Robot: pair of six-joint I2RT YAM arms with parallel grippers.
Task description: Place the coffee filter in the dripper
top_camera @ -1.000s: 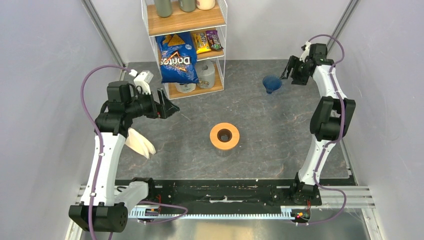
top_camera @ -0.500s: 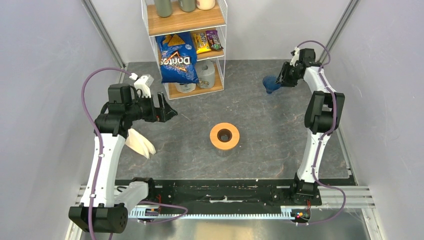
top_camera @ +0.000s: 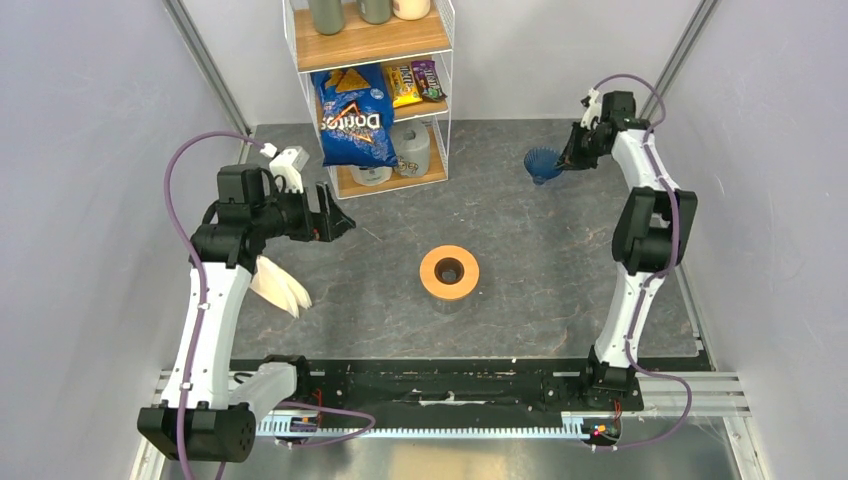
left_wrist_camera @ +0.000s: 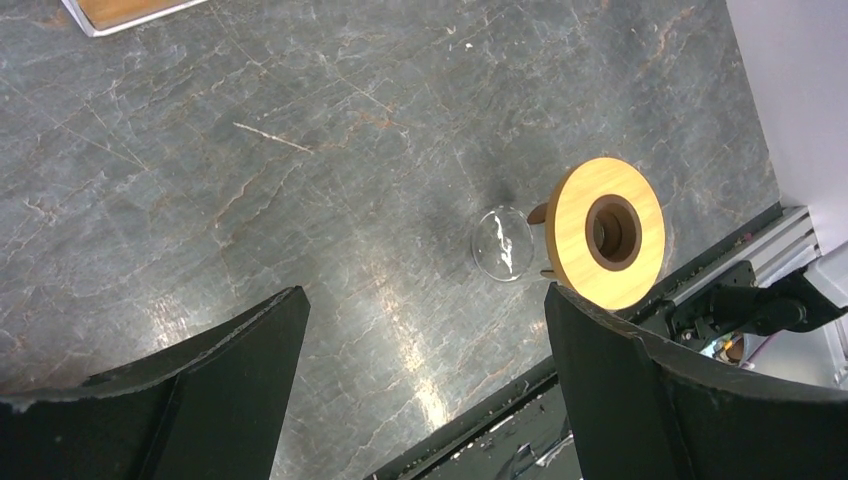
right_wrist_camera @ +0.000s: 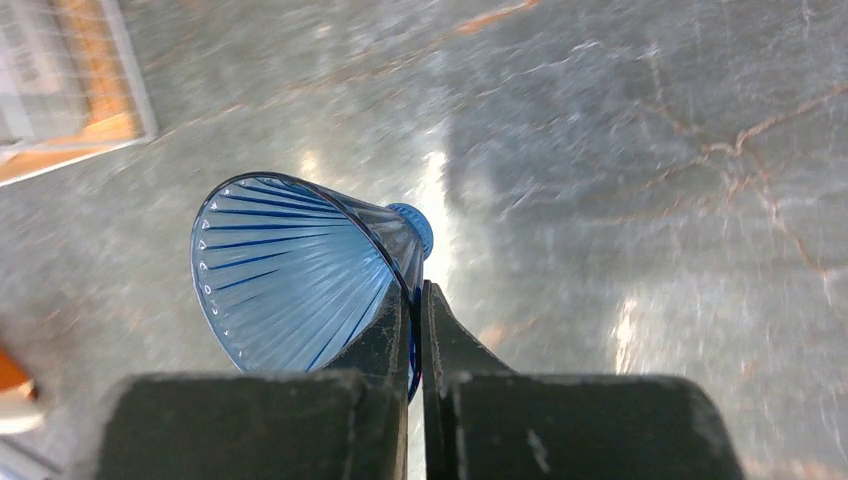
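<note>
Your right gripper (right_wrist_camera: 414, 305) is now clamping the rim of the dripper (right_wrist_camera: 285, 265), having just closed; your left gripper (left_wrist_camera: 425, 320) is hanging wide open, empty; moving the dripper is becoming possible.

The left arm (top_camera: 205, 320) is rising steeply from its base at the near left edge, bending at the elbow and pointing its wrist inward toward the middle of the surface. The left end effector (top_camera: 338, 218) is hanging well above the surface, its two dark fingers (left_wrist_camera: 230, 390) standing wide apart and gripping nothing. The right arm (top_camera: 640, 260) is stretching from its near right base toward the far right corner, its forearm folding back to the left at the wrist. The right end effector (right_wrist_camera: 412, 305) is angling downward, its jaws pressing together on the thin rim of the dripper (right_wrist_camera: 290, 270).
</note>
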